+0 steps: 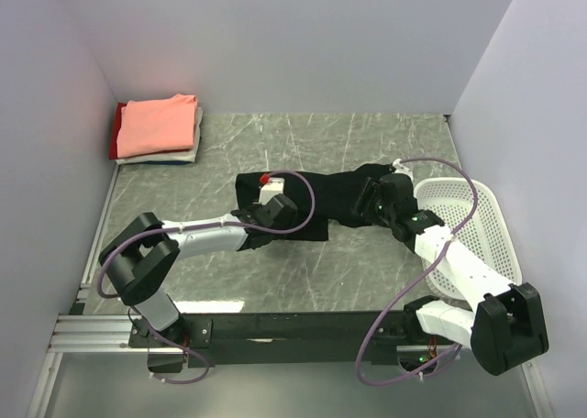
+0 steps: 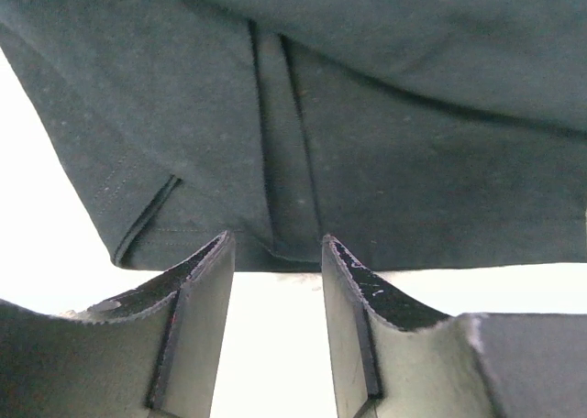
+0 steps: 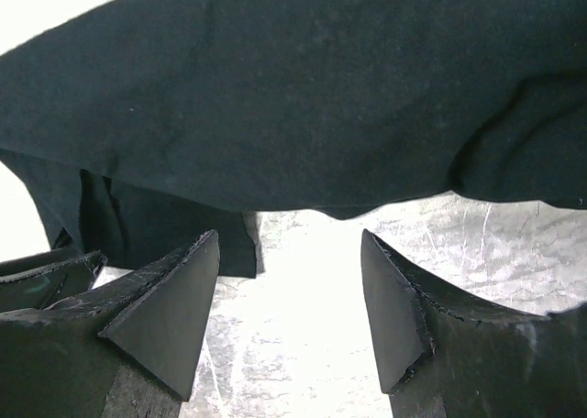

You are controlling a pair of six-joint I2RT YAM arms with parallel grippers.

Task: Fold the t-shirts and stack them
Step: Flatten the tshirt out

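The bench [image 1: 367,152] is a grey-green, marble-veined slab closed in by pale walls on the left, far and right sides. In its far left corner lies a stack [image 1: 158,129] of folded shirts. A salmon-pink t-shirt [image 1: 160,123] is on top, a white t-shirt [image 1: 196,136] shows under it along the right side, and a red t-shirt [image 1: 116,132] shows at the left edge. A black t-shirt [image 1: 335,193] lies bunched across the middle, well apart from the stack. A white plastic mesh basket [image 1: 477,225] sits at the right edge, just beside the black t-shirt.
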